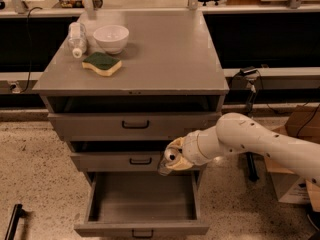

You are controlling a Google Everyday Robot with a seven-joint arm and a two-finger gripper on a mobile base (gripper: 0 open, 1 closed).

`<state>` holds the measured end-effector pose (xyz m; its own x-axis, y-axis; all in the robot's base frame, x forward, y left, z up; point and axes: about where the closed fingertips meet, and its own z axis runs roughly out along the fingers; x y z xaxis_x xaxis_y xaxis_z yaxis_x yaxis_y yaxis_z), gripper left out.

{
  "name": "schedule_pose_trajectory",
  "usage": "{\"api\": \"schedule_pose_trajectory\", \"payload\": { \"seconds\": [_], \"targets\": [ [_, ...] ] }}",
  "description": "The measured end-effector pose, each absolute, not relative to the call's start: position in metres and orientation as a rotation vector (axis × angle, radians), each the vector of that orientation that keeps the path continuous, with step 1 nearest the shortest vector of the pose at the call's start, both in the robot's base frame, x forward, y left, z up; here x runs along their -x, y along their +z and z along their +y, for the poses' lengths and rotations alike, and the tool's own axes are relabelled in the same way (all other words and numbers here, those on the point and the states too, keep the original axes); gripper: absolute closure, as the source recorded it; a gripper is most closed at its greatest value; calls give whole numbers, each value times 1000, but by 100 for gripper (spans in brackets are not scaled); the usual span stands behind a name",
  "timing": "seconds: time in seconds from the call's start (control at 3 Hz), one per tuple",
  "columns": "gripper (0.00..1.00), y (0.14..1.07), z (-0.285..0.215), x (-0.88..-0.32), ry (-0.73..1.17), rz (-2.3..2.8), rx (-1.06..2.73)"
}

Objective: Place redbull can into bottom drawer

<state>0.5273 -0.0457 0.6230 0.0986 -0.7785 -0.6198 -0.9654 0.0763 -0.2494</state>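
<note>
My gripper is at the end of the white arm that comes in from the right. It hangs in front of the middle drawer, just above the right rear part of the open bottom drawer. It is shut on the redbull can. Only the can's silver top and a bit of its body show between the fingers. The bottom drawer is pulled out, its grey floor is bare, and its small black handle is on the front.
The two shallower drawers above are shut. On the cabinet top stand a white bowl, a clear bottle lying down and a green-and-yellow sponge. A cardboard box stands at the right and a black bar lies on the floor at the left.
</note>
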Motion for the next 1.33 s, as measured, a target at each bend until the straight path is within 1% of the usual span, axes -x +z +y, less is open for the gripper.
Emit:
{"api": "schedule_pose_trajectory", "payload": {
  "seconds": [0.33, 1.0, 1.33],
  "targets": [
    [100, 592, -53, -535, 388, 1736, 1739],
    [100, 514, -46, -545, 394, 1712, 1793],
    [100, 511, -45, -545, 398, 1712, 1794]
  ]
}}
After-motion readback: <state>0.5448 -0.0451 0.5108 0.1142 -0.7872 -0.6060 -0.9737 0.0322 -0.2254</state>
